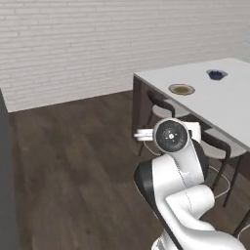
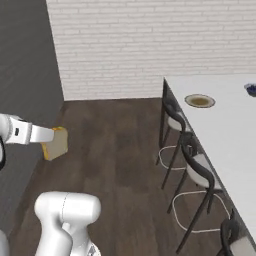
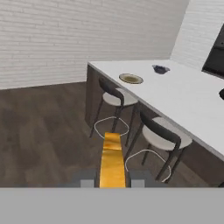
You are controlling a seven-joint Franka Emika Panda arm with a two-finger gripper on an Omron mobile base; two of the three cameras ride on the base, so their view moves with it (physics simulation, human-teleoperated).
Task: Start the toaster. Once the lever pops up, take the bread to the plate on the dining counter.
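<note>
My gripper is shut on a slice of bread, seen edge-on and golden between the two dark fingertips. From the right base view the bread hangs upright at the gripper, above the wooden floor at the left. The plate is a small round dish with a dark centre, near the corner of the dining counter, ahead and to the right of the bread. The plate lies bare on the white counter top. The toaster is out of view.
Dark-framed stools line the counter's near side. A small blue bowl sits farther along the top. White brick wall behind; open wooden floor to the left.
</note>
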